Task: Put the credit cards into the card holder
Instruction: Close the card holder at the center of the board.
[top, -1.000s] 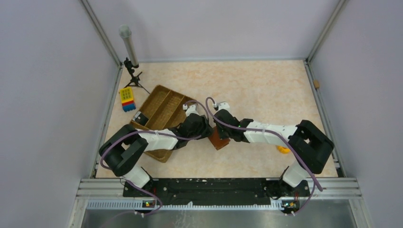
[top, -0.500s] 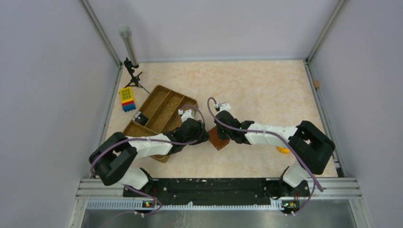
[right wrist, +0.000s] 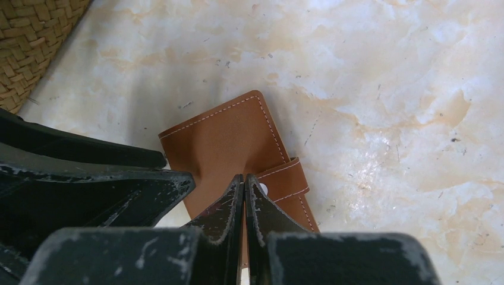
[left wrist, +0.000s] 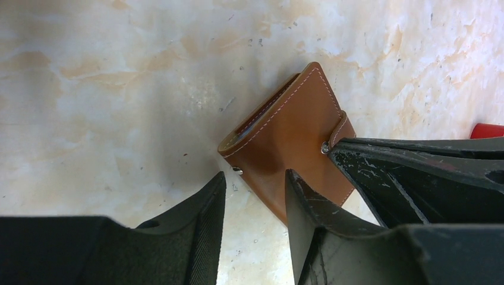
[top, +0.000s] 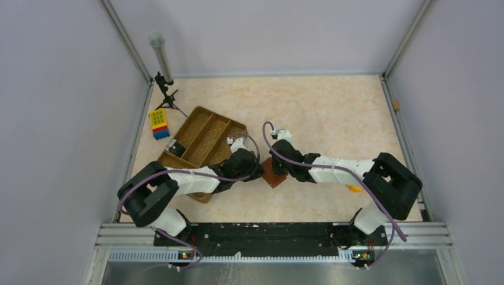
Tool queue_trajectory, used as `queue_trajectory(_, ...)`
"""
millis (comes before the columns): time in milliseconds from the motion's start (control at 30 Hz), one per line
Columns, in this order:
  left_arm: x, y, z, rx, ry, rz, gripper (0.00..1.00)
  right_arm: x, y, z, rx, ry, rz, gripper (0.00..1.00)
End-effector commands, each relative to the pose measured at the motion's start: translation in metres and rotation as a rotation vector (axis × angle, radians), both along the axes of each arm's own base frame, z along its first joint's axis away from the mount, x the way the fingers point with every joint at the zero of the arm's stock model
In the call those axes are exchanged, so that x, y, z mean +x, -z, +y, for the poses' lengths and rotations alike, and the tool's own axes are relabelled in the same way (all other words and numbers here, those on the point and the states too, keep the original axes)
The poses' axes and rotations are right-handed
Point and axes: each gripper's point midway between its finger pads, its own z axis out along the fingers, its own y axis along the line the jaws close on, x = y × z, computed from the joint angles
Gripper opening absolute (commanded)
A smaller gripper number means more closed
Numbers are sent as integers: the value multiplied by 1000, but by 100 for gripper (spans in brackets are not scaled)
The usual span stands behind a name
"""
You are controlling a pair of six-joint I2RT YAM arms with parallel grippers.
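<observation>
Card holder point(right wrist: 226, 142) beneath closed right hand point(right wrist: 245, 177)

card holder point(top: 274, 174): flat on tabletop point(top: 321, 113), near-centre, just right of tray point(top: 199, 139)
left claw point(left wrist: 255, 178): at card holder's left corner
right claw point(right wrist: 245, 178): on top of card holder, beside its strap point(right wrist: 285, 177)
block point(top: 158, 124): left of tray, by the wall
tripod point(top: 168, 95): behind block, far-left corner

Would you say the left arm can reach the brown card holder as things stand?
Probably yes: the left gripper hangs open at a corner of the card holder with nothing between them. The shut right gripper covers only the strap side.
</observation>
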Motion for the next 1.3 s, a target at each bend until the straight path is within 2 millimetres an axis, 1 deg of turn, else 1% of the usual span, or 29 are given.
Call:
queue_trajectory(0, -12, 28, 11, 103, 8, 66, 42, 6, -21, 9, 86, 17, -56, 0)
queue_trajectory(67, -12, 30, 12, 114, 9, 67, 41, 6, -20, 8, 87, 22, -56, 0)
queue_trajectory(200, -13, 34, 12, 130, 9, 71, 40, 9, -23, 14, 118, 19, -67, 0)
queue_trajectory(500, -12, 36, 13, 145, 8, 71, 38, 8, -21, 16, 130, 20, -63, 0)
queue_trajectory(1000, -11, 36, 15, 157, 0, 68, 38, -4, -7, 1, 152, 89, -13, 0)
queue_trajectory(1167, -11, 36, 14, 157, 2, 68, 38, -3, -9, 3, 172, 97, -23, 0)
queue_trajectory(1267, -12, 34, 15, 157, 2, 63, 39, -3, -17, 8, 166, 44, -39, 0)
